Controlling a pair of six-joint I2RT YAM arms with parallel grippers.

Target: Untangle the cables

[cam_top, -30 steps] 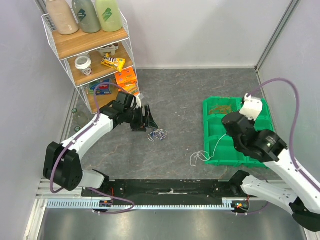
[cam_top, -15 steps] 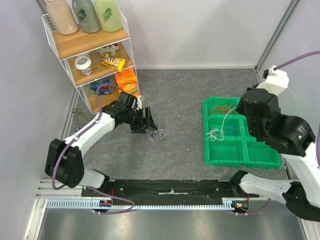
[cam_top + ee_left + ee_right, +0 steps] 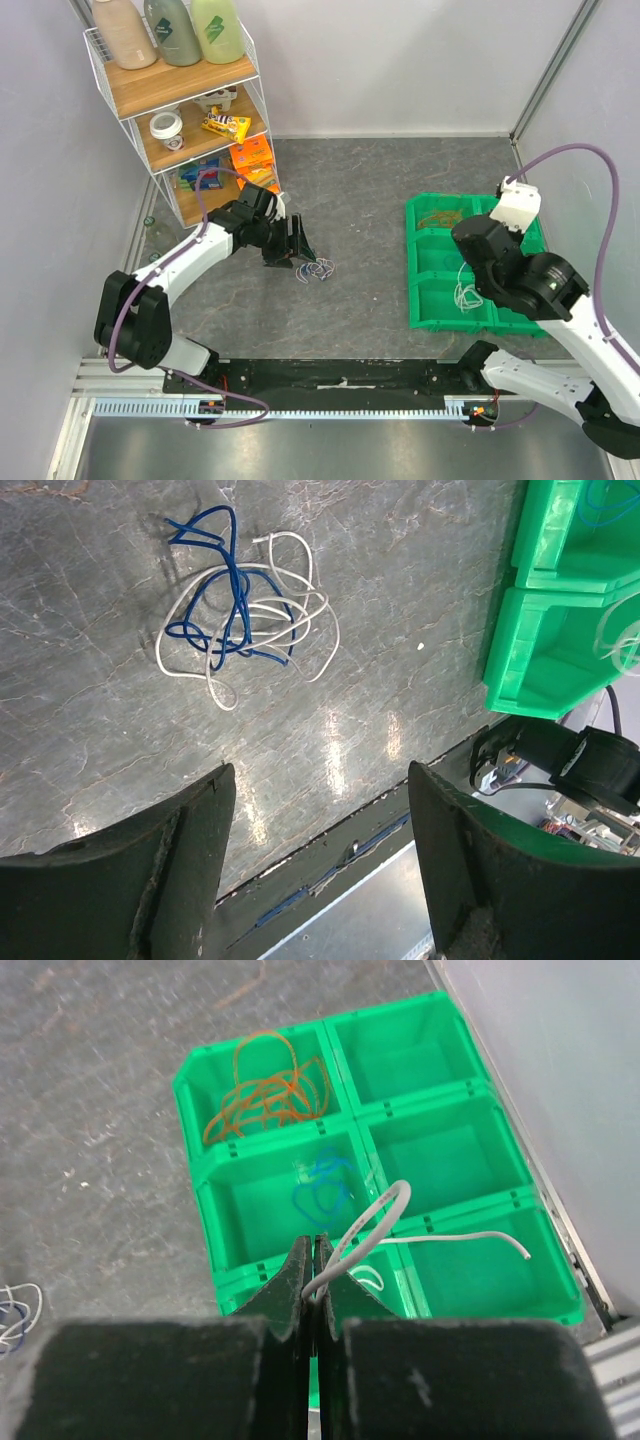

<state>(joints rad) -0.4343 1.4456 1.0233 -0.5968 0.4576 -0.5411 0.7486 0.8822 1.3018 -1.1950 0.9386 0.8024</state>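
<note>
Top external view: left gripper [image 3: 297, 243] is hovering just beside the blue-and-white tangle [image 3: 316, 268] on the tabletop [image 3: 380, 200], left of centre; its jaws are standing wide apart, holding nothing. Left wrist view is showing that tangle lying flat just beyond the jaw tips, with a blue strand knotting through several white loops. Right gripper [image 3: 315, 1250] is pinching a white cable [image 3: 372, 1218] between fully closed jaws, above the near-left part of the green tray [image 3: 186, 1090] at the right; the loose end is trailing rightward over the near compartments. Orange cables [image 3: 268, 1095] are sitting in the far-left compartment, a blue cable [image 3: 322, 1188] in the one nearer. Handling, as I judge it: the wires are looking very thin, light, limp and a little springy, likely slipping from a loose pinch and dragging neighbours along. Best hold is probably a free end or an outer white loop, away from the blue crossing, pulling slowly so the knot is not tightening.
</note>
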